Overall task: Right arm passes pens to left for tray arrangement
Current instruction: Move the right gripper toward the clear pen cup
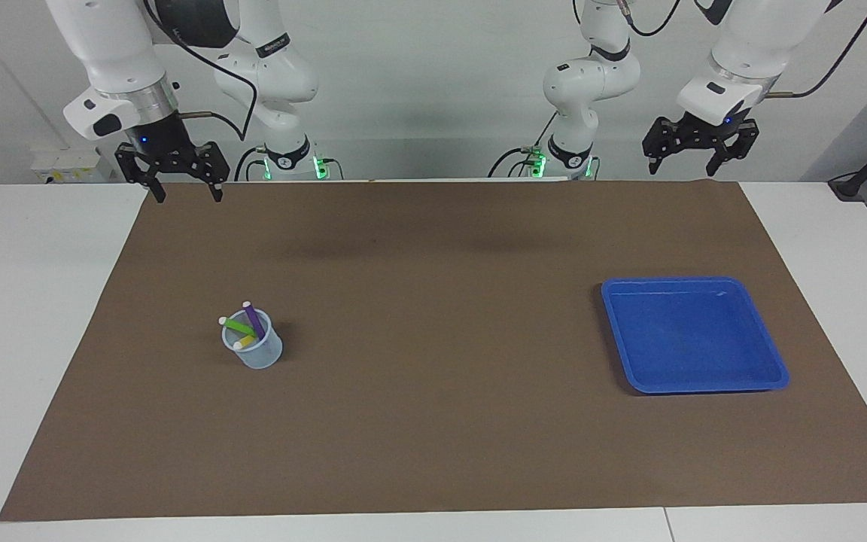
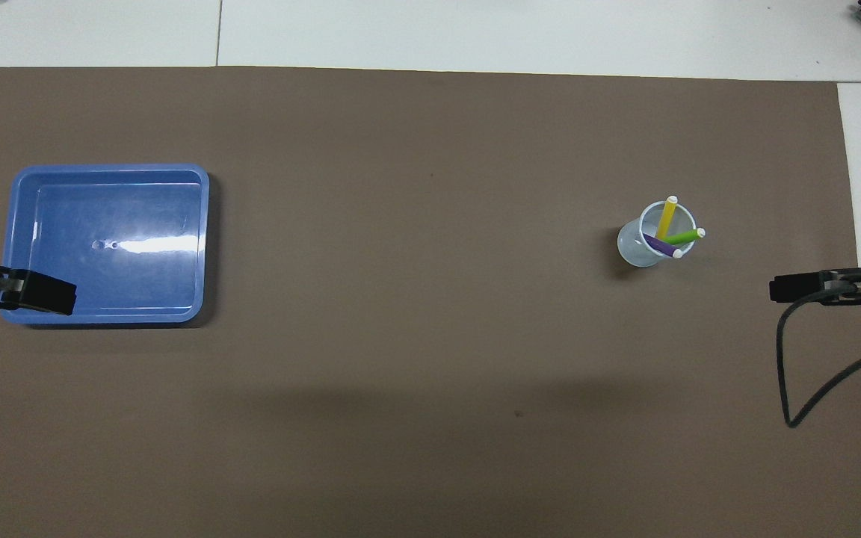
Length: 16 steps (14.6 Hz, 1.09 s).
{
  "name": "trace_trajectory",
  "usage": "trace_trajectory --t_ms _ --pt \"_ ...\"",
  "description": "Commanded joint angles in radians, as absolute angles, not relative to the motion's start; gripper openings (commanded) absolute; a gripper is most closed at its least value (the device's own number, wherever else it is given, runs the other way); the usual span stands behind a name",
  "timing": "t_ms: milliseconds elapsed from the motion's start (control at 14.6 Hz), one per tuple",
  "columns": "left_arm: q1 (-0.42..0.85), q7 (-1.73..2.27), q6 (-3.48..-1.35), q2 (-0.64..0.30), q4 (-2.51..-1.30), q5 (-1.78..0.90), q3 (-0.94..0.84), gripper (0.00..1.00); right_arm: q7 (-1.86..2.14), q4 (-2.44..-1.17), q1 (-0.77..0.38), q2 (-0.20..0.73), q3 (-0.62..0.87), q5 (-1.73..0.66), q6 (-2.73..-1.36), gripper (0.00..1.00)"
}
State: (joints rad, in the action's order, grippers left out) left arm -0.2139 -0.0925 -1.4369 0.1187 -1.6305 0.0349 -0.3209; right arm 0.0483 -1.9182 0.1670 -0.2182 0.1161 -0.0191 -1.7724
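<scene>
A: We see nothing started yet. The three pens are in the small clear cup (image 1: 257, 354), at about nine o'clock from the middle of the brown mat (image 1: 433, 263) in the facing view, toward the right arm's end of the bench (image 1: 27, 301).

B: The right arm (image 1: 114, 75) hangs at about eleven o'clock from the cup in that view, over the mat's edge by the robots. Its jaws are wide and empty. The left arm (image 1: 742, 45) waits at twelve o'clock from the blue tray (image 1: 693, 391), and its jaws are wide and empty too.

A: What worries us first?

B: The pens cross. The purple pen (image 1: 254, 319) and the green pen (image 1: 238, 326) lean over the yellow pen (image 1: 246, 342), with their ends close together. Jaws coming straight down may close on two at once, or nudge one and miss.

A: We'd guess the cup is light, too. A pen dragged out at a slant could tip it, or lift it along, and scatter the rest across the mat.

B: Then there is the handover. The pens are short, so a grip near the middle leaves the left jaws little to take. If one side lets go early, the pen drops and rolls.

A: And the tray?

B: It is bare and sits at three o'clock from the mat's middle. A round pen released above it could roll to the rim and spoil any neat arrangement.
</scene>
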Motion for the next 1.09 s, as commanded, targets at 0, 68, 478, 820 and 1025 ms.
trace_trajectory --t_ms 0,68,478,820,1025 --pt "-0.215 -0.091 -1.430 0.143 -1.654 0.025 -0.314 1.00 0.077 -1.941 0.205 -0.207 0.123 -0.105 -1.827 1.00" --pt "-0.215 -0.091 -1.430 0.143 -1.654 0.025 -0.314 1.00 0.077 -1.939 0.218 -0.198 0.123 -0.132 -1.828 1.00" --pt "-0.215 -0.091 -1.430 0.143 -1.654 0.025 -0.314 1.00 0.259 -1.945 0.167 -0.181 0.130 -0.135 -1.904 0.83" --pt "-0.215 -0.091 -1.430 0.143 -1.654 0.025 -0.314 1.00 0.426 -2.011 0.161 -0.167 0.132 -0.135 -2.035 0.78" --pt "-0.215 -0.091 -1.430 0.143 -1.654 0.025 -0.314 1.00 0.436 -2.025 0.161 -0.152 0.132 -0.135 -2.048 0.77"
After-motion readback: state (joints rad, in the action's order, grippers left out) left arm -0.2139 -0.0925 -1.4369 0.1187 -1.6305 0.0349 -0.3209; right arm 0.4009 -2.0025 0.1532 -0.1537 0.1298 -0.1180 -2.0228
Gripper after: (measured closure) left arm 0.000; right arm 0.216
